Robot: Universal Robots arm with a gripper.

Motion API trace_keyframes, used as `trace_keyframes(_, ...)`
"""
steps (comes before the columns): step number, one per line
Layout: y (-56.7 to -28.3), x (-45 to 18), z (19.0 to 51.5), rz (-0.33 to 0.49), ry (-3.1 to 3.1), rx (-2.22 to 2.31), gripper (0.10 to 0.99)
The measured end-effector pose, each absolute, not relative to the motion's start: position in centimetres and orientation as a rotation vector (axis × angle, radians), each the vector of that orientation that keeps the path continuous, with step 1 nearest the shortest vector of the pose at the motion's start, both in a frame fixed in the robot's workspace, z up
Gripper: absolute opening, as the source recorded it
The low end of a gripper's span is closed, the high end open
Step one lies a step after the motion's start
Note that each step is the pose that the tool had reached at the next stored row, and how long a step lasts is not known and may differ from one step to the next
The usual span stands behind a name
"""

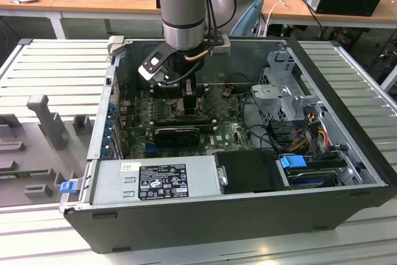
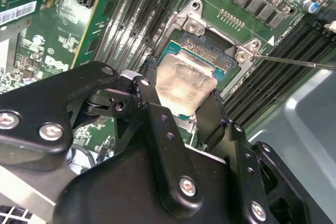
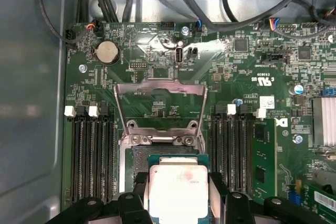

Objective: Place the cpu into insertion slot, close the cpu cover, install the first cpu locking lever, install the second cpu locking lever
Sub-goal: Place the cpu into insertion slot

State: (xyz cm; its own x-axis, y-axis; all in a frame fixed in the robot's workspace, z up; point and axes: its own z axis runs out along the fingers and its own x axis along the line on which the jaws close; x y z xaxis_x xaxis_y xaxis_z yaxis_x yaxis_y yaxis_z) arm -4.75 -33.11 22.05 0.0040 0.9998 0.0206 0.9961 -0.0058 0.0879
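The pincer (image 2: 182,94) is clamped on the chip (image 3: 178,192), one finger on each of two opposite edges. The chip hangs just over the socket (image 2: 207,45), which lies directly beneath the fingertips; whether it touches the pins yet I cannot tell. The risk, as I see it, is a crooked landing. I can't be sure the chip is level or square to the socket frame, and if it goes down skewed it could bend pins or jam on the rim. The cover (image 3: 160,86) stands open just beyond the fingertips, near enough to be knocked. The arm (image 1: 183,4) drops straight down into the open case (image 1: 236,215), wrist pointing at the board.
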Motion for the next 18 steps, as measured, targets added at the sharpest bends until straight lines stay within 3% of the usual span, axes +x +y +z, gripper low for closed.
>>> trace_keyframes(18,-32.79,-4.84,21.03,0.119,2.184,2.188,0.541)
